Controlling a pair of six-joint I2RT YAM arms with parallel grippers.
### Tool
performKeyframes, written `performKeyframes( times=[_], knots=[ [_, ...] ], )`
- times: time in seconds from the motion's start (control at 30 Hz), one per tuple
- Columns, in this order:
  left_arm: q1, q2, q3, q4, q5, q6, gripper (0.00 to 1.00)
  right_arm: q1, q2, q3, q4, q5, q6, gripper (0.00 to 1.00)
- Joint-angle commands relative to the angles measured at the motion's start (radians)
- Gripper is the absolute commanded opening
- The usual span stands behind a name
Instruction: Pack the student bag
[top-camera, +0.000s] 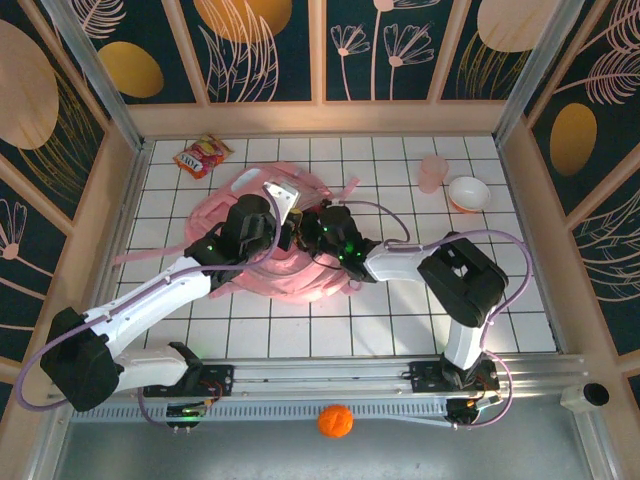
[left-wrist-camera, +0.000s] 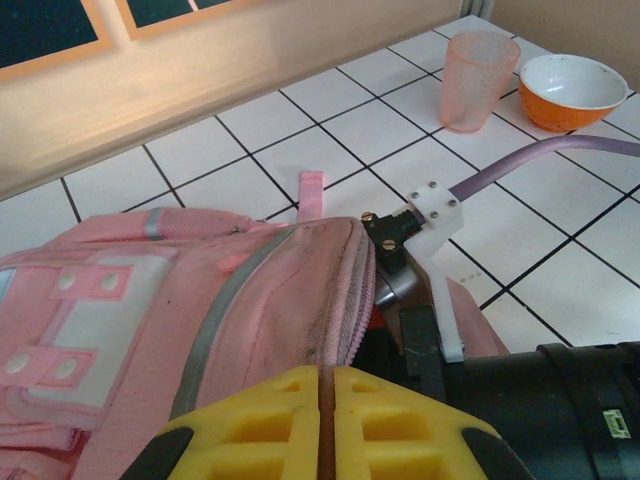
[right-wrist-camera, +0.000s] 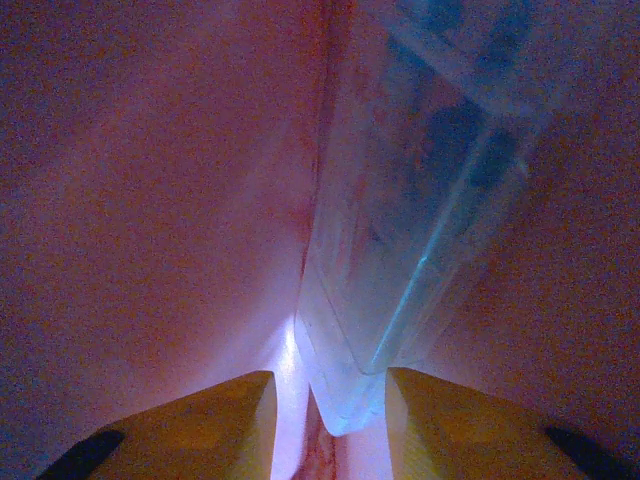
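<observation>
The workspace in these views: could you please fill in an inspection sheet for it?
Surface: white tiled table, dark grout.
Job's things: student bag lying mid-table, top opening unzipped.
Clutter: snack packet, pink cup, orange bowl toward the far edge; orange ball off the tiles, near side.
Grippers: left gripper shut on the bag's rim; right gripper inside the bag, jaws apart around a clear plastic item.
Cables: purple cables arching loosely over the table.
Surroundings: wood-framed walls with dark floral panels.

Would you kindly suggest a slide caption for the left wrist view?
Left gripper shut on the student bag rim; pink cup and orange bowl stand beyond.
</observation>
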Motion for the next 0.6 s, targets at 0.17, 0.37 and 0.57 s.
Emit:
performKeyframes(
  times=[0.17,0.37,0.57],
  knots=[
    [-0.017,-0.053,0.013,0.136,-0.050,0.012,0.09,-0.002,-0.065,-0.042,-0.017,0.028,-0.043,0.42],
    [-0.017,-0.046,0.002,0.134,-0.089,0.012,0.10,0.014,-0.233,-0.127,-0.145,0.093,-0.100,0.44],
    [-0.017,-0.054,0.001,0.158,-0.053,0.001,0.09,0.000,-0.301,-0.177,-0.190,0.142,-0.117,0.40]
  ],
)
